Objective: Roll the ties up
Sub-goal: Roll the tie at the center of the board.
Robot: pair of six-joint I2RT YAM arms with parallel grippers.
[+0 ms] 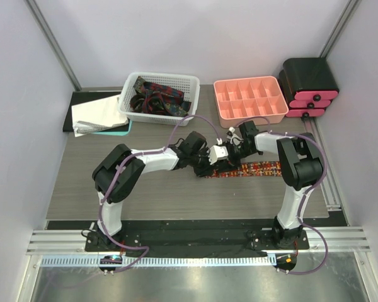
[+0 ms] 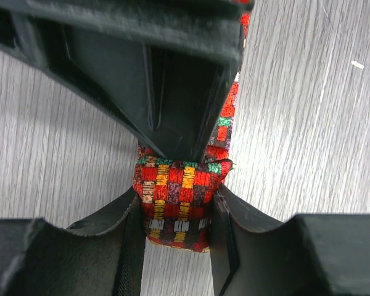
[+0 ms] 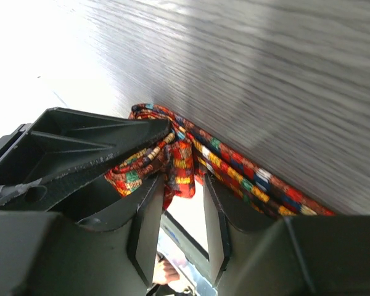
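Counter: grey wood-grain counter (image 1: 157,198), with both arms reaching in to meet near its middle.
Tie in work: a red patterned tie (image 1: 259,168) woven in small blocks of yellow, orange, green and dark colours. Its unrolled length lies flat on the counter and runs out toward the right arm's side.
Rolled end: the tie's rolled end (image 2: 176,185) is a short, thick bundle sitting where the two tools meet.
Left tool: the left tool (image 2: 177,206) is clamped on the rolled end, with one finger pressed against each side of the bundle.
Right tool: the right tool (image 3: 184,182) has its fingers apart. A loose fold of the tie sits at their tips, light shows through the gap below it, and there is space on one side of the cloth.
Tool spacing: the two tools are just beside each other over the roll. In each wrist view the other tool's black finger fills much of the frame.
Other ties: a tangle of dark patterned ties (image 1: 156,94) lies in a white basket (image 1: 152,117) at the far left of the counter.
Tray: a pink compartment tray (image 1: 252,119) stands to the right of the basket.
Drawers: a black and pink drawer unit (image 1: 309,78) stands in the far right corner.
Cloth: a white cloth (image 1: 94,114) lies to the left of the basket.
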